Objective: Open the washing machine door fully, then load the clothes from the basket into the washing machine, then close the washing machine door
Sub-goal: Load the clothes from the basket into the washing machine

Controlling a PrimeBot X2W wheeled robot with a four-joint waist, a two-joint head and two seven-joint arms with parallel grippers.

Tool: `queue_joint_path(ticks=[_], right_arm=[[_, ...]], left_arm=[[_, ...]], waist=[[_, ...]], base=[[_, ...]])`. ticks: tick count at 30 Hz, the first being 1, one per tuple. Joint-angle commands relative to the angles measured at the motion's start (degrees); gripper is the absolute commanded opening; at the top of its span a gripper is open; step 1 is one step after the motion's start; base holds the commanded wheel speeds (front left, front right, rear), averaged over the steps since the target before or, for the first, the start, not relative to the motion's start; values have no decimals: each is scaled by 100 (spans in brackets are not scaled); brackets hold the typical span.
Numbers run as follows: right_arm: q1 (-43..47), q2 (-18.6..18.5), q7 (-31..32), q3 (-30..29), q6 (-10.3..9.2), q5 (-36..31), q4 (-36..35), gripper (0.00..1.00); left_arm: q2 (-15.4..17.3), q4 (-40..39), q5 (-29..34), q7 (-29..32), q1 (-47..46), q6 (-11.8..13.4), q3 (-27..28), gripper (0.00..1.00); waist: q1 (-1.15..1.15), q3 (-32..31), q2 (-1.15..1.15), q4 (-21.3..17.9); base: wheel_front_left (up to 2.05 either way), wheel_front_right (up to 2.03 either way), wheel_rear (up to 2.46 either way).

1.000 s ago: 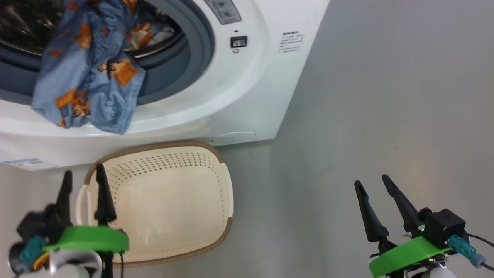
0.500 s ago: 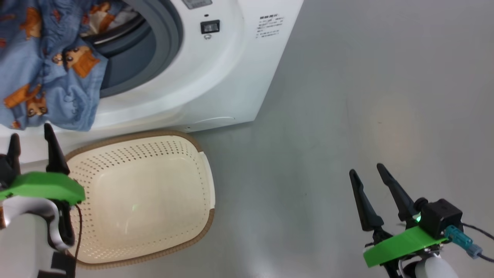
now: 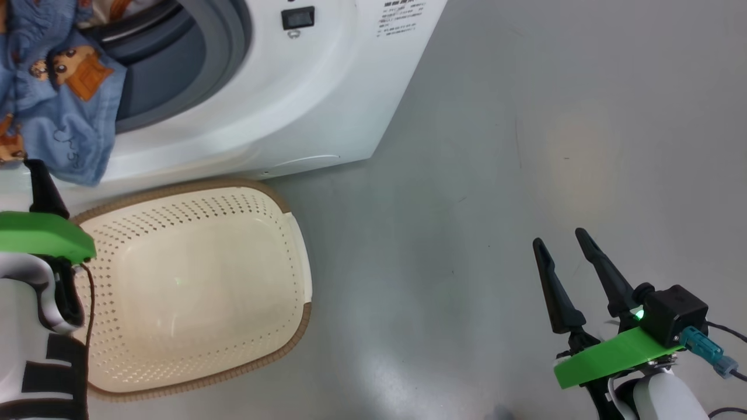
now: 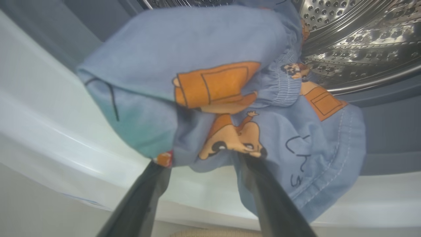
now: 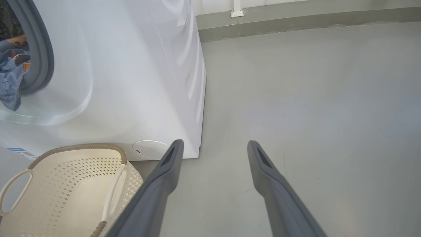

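The light blue clothes (image 3: 64,122) with orange bear prints hang out of the white washing machine (image 3: 303,105), draped over its grey seal (image 3: 227,52). In the left wrist view my left gripper (image 4: 200,161) is open, its tips at the lower edge of the clothes (image 4: 204,42) in front of the steel drum (image 4: 361,39). One of its fingers (image 3: 41,189) shows at the head view's left edge. The cream basket (image 3: 175,188) stands empty below the machine. My right gripper (image 3: 558,237) hovers open over the floor, holding nothing. The washing machine door is out of view.
Grey floor (image 3: 525,146) stretches to the right of the machine (image 5: 131,82). A wall skirting (image 5: 296,19) runs along the far side. In the right wrist view the basket (image 5: 82,146) sits left of my fingers (image 5: 171,164), with the clothes (image 5: 10,85) at the left edge.
The head camera has turned, sliding the whole picture left and up. My left gripper has moved from beside the basket to the hanging cloth's lower edge. The right gripper has barely moved.
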Motion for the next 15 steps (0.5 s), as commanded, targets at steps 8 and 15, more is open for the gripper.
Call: queue_joint_path(ticks=[8, 15], right_arm=[[-30, 16, -27, 140, 8, -68, -120, 100], [-53, 13, -27, 174, 8, -36, -99, 100]], left_arm=[[19, -380, 162, -32, -27, -162, 159, 71], [-70, -581, 289, -32, 68, -235, 223, 0]], waist=[[0, 11, 0, 12], [0, -19, 0, 37]], base=[[0, 0, 0], [0, 0, 0]])
